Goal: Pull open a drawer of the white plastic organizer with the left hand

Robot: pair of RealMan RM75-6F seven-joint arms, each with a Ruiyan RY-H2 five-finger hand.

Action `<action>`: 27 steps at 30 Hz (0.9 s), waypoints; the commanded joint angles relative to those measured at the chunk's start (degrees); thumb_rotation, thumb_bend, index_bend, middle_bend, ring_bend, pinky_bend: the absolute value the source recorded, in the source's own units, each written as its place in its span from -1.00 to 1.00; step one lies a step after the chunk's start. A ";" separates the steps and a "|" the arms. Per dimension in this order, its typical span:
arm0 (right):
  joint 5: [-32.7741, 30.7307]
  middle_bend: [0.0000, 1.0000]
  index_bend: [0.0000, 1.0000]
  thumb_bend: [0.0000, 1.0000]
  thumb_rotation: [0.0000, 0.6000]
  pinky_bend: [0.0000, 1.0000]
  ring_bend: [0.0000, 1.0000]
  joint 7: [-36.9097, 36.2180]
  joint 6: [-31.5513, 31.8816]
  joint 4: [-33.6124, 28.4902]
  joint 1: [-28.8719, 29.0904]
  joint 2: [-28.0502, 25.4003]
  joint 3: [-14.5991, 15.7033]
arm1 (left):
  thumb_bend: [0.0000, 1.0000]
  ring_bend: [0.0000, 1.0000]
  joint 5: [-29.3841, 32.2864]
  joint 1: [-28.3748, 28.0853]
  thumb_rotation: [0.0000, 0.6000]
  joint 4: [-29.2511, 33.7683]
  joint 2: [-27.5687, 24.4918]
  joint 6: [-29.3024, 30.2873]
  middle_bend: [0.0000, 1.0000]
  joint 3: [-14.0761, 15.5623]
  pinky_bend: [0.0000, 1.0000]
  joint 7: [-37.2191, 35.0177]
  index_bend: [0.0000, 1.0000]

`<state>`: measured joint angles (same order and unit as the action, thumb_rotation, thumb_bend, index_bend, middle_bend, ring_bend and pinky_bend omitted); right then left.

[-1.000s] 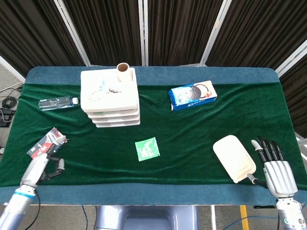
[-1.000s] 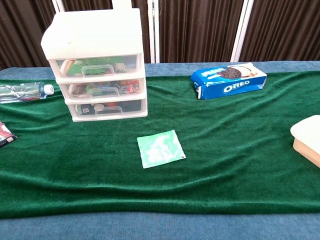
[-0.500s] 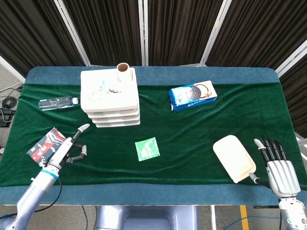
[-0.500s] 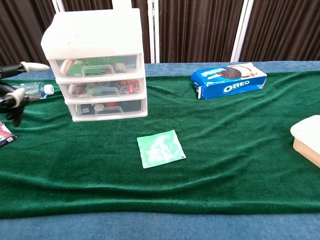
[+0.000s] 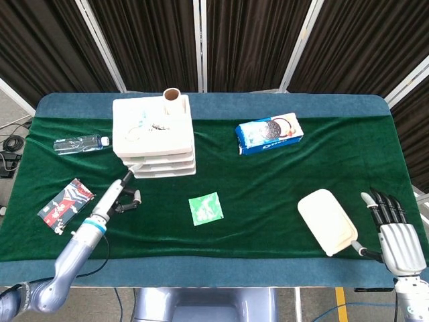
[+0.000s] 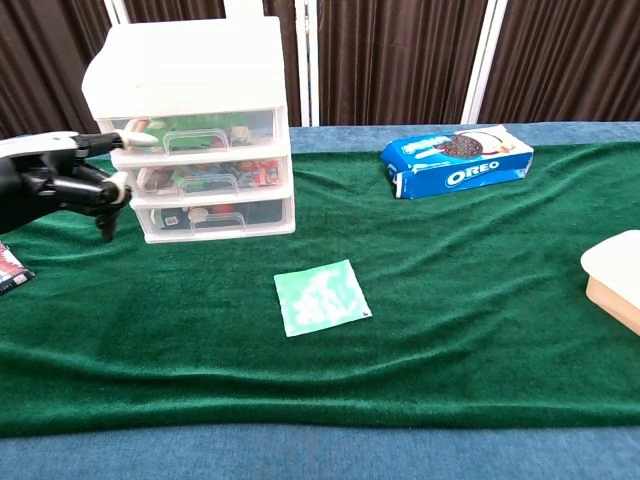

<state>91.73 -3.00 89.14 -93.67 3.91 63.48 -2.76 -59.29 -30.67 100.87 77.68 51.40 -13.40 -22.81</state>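
The white plastic organizer stands at the back left of the green cloth, its three drawers all pushed in, each with a clear handle. My left hand hovers just in front of the organizer's left side, fingers partly curled, holding nothing. One fingertip reaches toward the top drawer's left end in the chest view; whether it touches is unclear. My right hand hovers open above the table's front right corner, beside the white box.
A small green packet lies mid-table. An Oreo box sits back right, a white lidded box front right. A water bottle and a red-black packet lie left. A cardboard tube stands on the organizer.
My left hand has travelled from the front left edge forward and right, arriving close in front of the organizer. The right hand has drifted slightly toward the table edge.
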 commanded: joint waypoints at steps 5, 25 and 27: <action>0.09 -1.00 -0.96 -0.96 1.00 -1.00 -1.00 -0.58 -0.07 0.00 -0.01 -0.23 0.06 | 0.51 0.39 3.97 -2.10 1.00 -1.20 2.55 -0.61 0.66 -1.16 0.17 3.36 -1.00; 0.05 -1.00 -0.96 -0.96 1.00 -1.00 -1.00 -1.46 -0.28 0.14 0.05 -0.39 0.06 | 0.51 0.39 12.12 -6.63 1.00 -2.01 5.74 -1.80 0.66 -3.64 0.17 9.54 -1.00; 0.08 -1.00 -0.96 -0.96 1.00 -1.00 -1.00 -1.50 -0.28 0.14 0.06 -0.41 0.07 | 0.51 0.39 12.59 -6.82 1.00 -2.31 6.10 -1.91 0.66 -3.63 0.17 9.74 -1.00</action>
<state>91.81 -4.50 88.86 -93.53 3.97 63.07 -2.69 -46.85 -37.40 98.68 83.65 49.54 -17.03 -13.14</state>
